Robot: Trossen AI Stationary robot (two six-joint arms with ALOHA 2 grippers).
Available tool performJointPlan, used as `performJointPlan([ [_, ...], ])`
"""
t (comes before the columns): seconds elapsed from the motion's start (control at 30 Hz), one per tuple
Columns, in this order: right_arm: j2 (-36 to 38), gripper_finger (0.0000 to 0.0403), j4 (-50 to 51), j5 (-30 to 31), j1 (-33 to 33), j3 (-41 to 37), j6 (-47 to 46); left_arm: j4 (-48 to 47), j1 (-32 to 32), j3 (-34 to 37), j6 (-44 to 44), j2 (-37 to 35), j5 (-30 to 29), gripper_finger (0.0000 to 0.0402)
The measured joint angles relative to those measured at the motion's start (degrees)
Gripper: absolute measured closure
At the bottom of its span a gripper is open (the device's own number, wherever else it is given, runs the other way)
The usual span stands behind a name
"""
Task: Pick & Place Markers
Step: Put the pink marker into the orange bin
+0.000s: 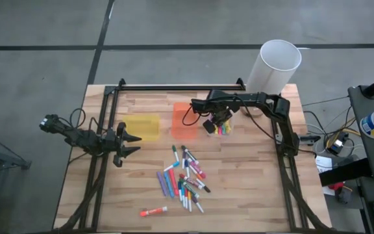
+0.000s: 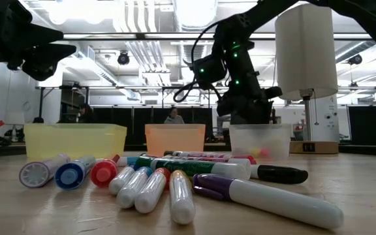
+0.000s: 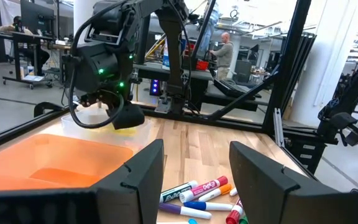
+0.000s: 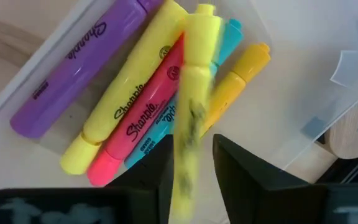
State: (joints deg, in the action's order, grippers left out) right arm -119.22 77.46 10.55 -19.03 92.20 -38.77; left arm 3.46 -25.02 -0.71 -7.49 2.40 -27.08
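My right gripper (image 1: 218,125) hangs pointing down over a clear bin (image 4: 328,118), fingers parted. A blurred yellow marker (image 4: 190,93) stands lengthwise between them, its far end over the markers lying in the bin: purple (image 4: 79,68), yellow (image 4: 129,87), pink (image 4: 138,124), teal (image 4: 160,134) and orange-yellow (image 4: 238,81). A pile of several loose markers (image 1: 186,179) lies on the wooden table nearer the front edge. My left gripper (image 1: 135,144) waits open and level at the table's left, holding nothing. My right gripper has the yellow marker's barrel (image 4: 185,162) between its two fingers, which point down and lie along it. A sliver of gap shows between the marker and one finger (image 4: 253,180). Whether the other finger touches the blurred marker, I cannot tell.
A yellow bin (image 1: 141,128) and an orange bin (image 1: 185,122) stand left of the clear one. A tall white cylinder (image 1: 274,65) rises at the back right corner. A lone red-and-white marker (image 1: 153,211) lies near the front edge. A black frame (image 1: 174,86) borders the table.
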Motion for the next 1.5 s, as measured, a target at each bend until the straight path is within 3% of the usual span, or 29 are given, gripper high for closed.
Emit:
performJointPlan([
  [0.53, 0.00, 0.0253, 1.48, 1.45, 0.00, 0.09, 0.25, 0.00, 0.00, 0.00, 0.00, -0.01, 0.01, 0.0223],
  [0.7, 1.31, 0.0254, 7.58, 1.57, 0.59, 2.27, -0.93, 0.00, 0.01, 0.00, 0.00, 0.01, 0.01, 0.0223],
  [0.97, 5.81, 0.0269, 7.25, 1.55, 4.43, 7.04, -1.10, 0.00, 0.01, 0.00, 0.00, -0.01, 0.00, 0.0223],
  [1.5, 11.15, 0.0314, -3.73, 0.98, 24.14, 7.87, 7.09, 0.00, 0.02, -0.02, 0.00, -0.01, -0.01, 0.0223],
])
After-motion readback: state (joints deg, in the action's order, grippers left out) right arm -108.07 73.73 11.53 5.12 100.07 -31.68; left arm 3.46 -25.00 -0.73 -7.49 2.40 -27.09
